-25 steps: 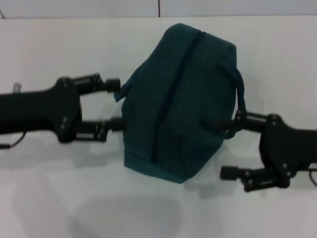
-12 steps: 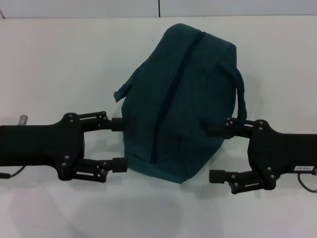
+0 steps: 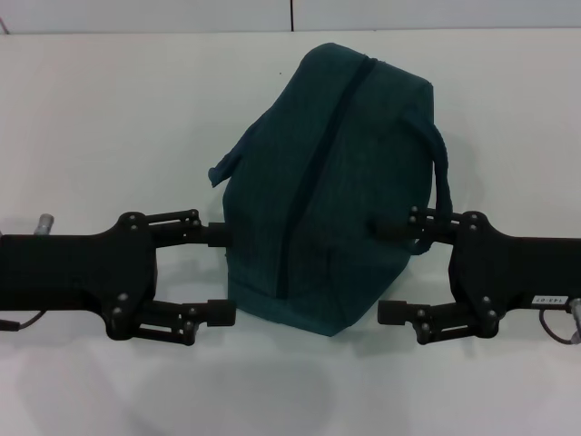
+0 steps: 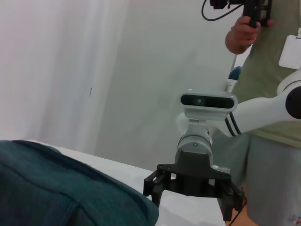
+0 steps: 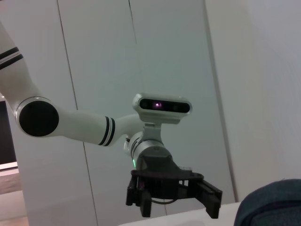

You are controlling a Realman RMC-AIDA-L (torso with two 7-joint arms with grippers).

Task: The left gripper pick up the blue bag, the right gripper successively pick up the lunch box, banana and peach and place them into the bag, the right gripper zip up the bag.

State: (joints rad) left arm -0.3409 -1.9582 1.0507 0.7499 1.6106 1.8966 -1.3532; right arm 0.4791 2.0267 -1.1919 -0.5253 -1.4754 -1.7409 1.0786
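While zipped shut, the blue bag (image 3: 331, 186) lies mid-tabletop (image 3: 109, 118), its near edge between both arms. Left pincer (image 3: 218, 274): spread wide, empty, far fingertip (image 3: 216, 235) at the bag's left edge, near one just beside the bottom corner. Right pincer (image 3: 388, 270): likewise wide open, holding nothing, upper finger over the bag's right side by the handle loop (image 3: 440, 168), lower one above bare tabletop. Open room ahead of the bag's near edge and along both flanks.
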